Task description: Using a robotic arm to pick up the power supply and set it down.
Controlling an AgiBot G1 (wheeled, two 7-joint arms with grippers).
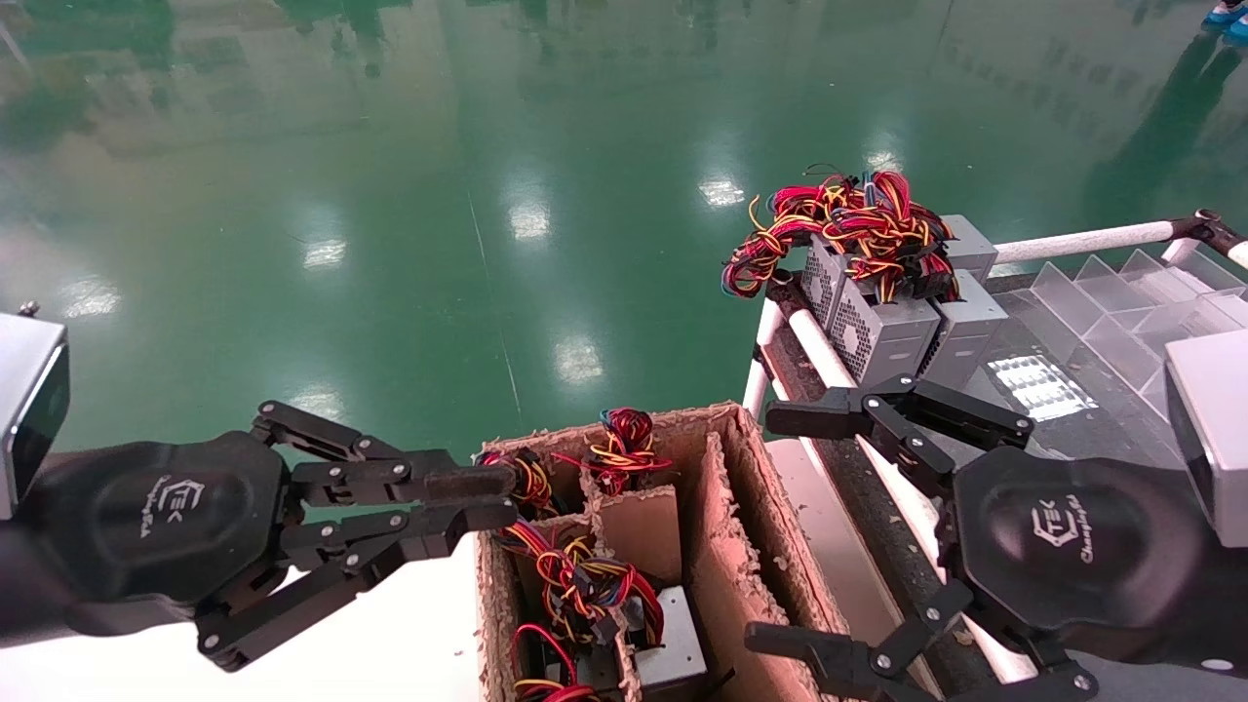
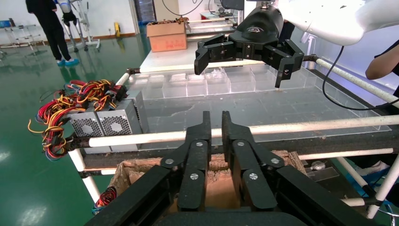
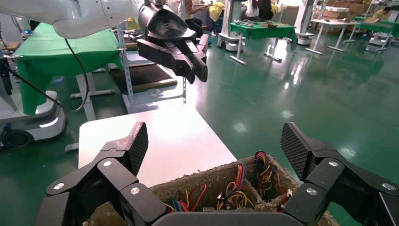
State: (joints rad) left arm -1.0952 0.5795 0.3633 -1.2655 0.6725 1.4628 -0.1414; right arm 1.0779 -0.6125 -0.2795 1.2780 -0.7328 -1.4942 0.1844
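Observation:
Two grey power supplies (image 1: 897, 331) with vent faces stand side by side at the far end of the rack, their red and yellow wires (image 1: 848, 229) piled on top; the left wrist view shows them too (image 2: 106, 125). More units (image 1: 673, 653) sit in a brown divided carton (image 1: 634, 526) with wire bundles (image 3: 240, 188) sticking up. My right gripper (image 1: 780, 531) (image 3: 216, 143) hangs open over the carton's right side and holds nothing. My left gripper (image 1: 483, 497) (image 2: 215, 117) is shut and empty at the carton's left rim.
The carton stands on a white table (image 1: 390, 634). The rack has white tube rails (image 1: 1082, 239) and a clear divider tray (image 1: 1121, 302) beside the two units. Green floor (image 1: 487, 195) lies beyond. A person (image 2: 51, 28) and a brown box (image 2: 167, 35) are far off.

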